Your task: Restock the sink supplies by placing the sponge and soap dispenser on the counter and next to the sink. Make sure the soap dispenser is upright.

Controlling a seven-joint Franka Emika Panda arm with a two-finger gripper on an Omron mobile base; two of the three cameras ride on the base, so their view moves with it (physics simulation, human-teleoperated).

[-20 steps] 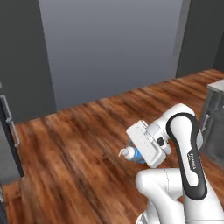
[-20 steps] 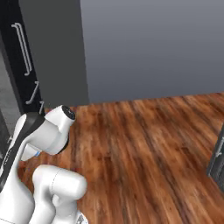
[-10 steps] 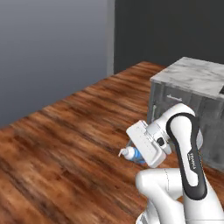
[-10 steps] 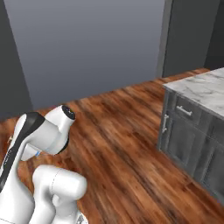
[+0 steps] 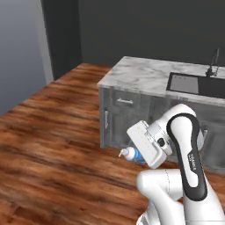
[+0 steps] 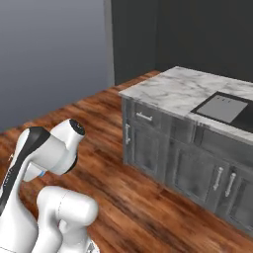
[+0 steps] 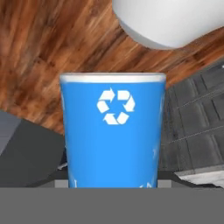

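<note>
The soap dispenser [image 5: 131, 154], a small blue bottle with a white top, lies sideways in my gripper [image 5: 139, 155], low in front of the arm over the wooden floor. In the hand view the blue bottle [image 7: 113, 131], marked with a white recycling sign, sits between the dark fingers, and the gripper [image 7: 113, 177] is shut on it. The marble counter [image 5: 140, 72] stands ahead to the right, with the black sink [image 5: 197, 84] and its dark faucet [image 5: 214, 61] at its far right. The same counter [image 6: 173, 91] appears in the right base view. The sponge is out of view.
Dark grey cabinets [image 5: 125, 116] with metal handles stand under the counter. Wooden floor [image 5: 48, 132] stretches to the left and in front. Grey and dark walls [image 6: 54, 54] close the room behind.
Both base views have swung with the base: the wall and bare floor slid away, and the counter with the sink came into view. The bottle stays in the shut gripper.
</note>
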